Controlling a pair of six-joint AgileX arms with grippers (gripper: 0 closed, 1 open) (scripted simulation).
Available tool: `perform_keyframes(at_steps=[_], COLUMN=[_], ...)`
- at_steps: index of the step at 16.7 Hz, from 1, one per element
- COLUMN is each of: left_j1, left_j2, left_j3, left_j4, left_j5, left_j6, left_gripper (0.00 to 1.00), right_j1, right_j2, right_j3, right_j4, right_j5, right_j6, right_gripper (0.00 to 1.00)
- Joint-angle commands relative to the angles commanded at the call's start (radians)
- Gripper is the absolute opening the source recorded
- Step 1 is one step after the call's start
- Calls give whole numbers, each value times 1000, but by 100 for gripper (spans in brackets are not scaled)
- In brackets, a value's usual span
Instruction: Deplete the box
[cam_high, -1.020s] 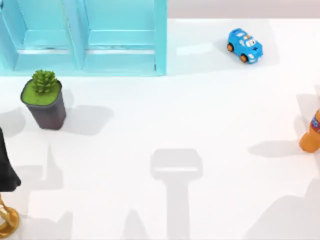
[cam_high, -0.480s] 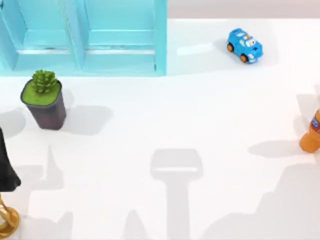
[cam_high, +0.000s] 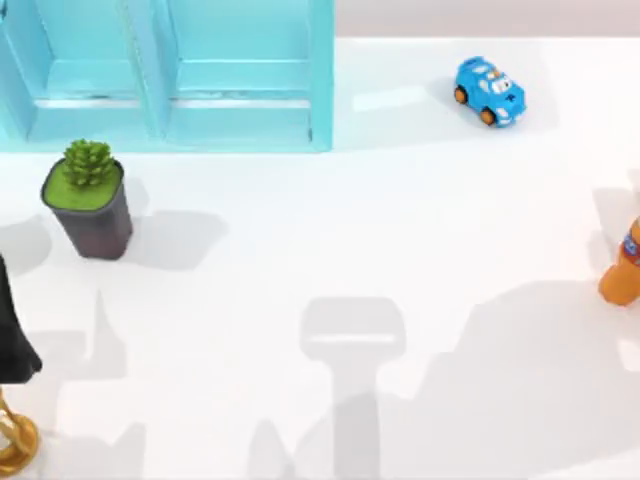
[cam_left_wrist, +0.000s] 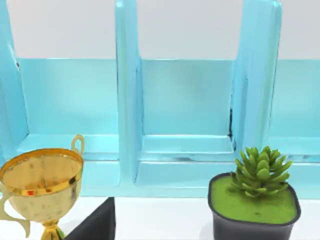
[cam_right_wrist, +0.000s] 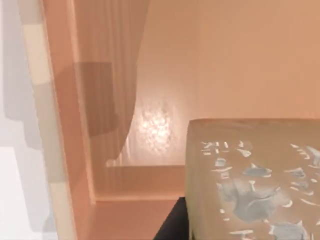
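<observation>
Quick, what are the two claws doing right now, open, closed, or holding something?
Left claw: cannot be told; its camera faces the blue shelf.
Right claw: cannot be told; its camera looks into the box.

The middle of the table (cam_high: 400, 220) is wide open, so a hand could pass there with lots of room. A blue shelf (cam_high: 165, 75) blocks the far left. Its slots are open at the front, with walls between them. A plant pot (cam_high: 88, 205) stands just in front of the shelf, near the left edge. At the near left corner sit a gold cup (cam_high: 12, 440) and a black thing (cam_high: 15, 330), close together, so that corner is tight. A toy car (cam_high: 489, 91) sits far back on the right. An orange bottle (cam_high: 622, 272) stands at the right edge.
</observation>
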Motion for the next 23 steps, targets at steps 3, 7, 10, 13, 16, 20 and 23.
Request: perform_keyframes(at_steps=[3, 7, 10, 13, 16, 20, 23], left_j1=[0, 0, 0, 0, 0, 0, 0], left_j2=[0, 0, 0, 0, 0, 0, 0], left_j3=[0, 0, 0, 0, 0, 0, 0], left_j4=[0, 0, 0, 0, 0, 0, 0], left_j5=[0, 0, 0, 0, 0, 0, 0], left_j6=[0, 0, 0, 0, 0, 0, 0], left_gripper=[100, 100, 100, 100, 100, 100, 100], right_j1=[210, 557, 743, 848, 877, 882, 877], right_j2=[28, 129, 260, 393, 474, 494, 493], right_j3=[36, 115, 184, 249, 282, 289, 282], right_j4=[-15, 8, 64, 139, 207, 228, 230], right_j5=[15, 21, 13, -2, -14, -19, -20], right_j6=[206, 552, 739, 847, 886, 894, 896], right_gripper=[0, 0, 0, 0, 0, 0, 0])
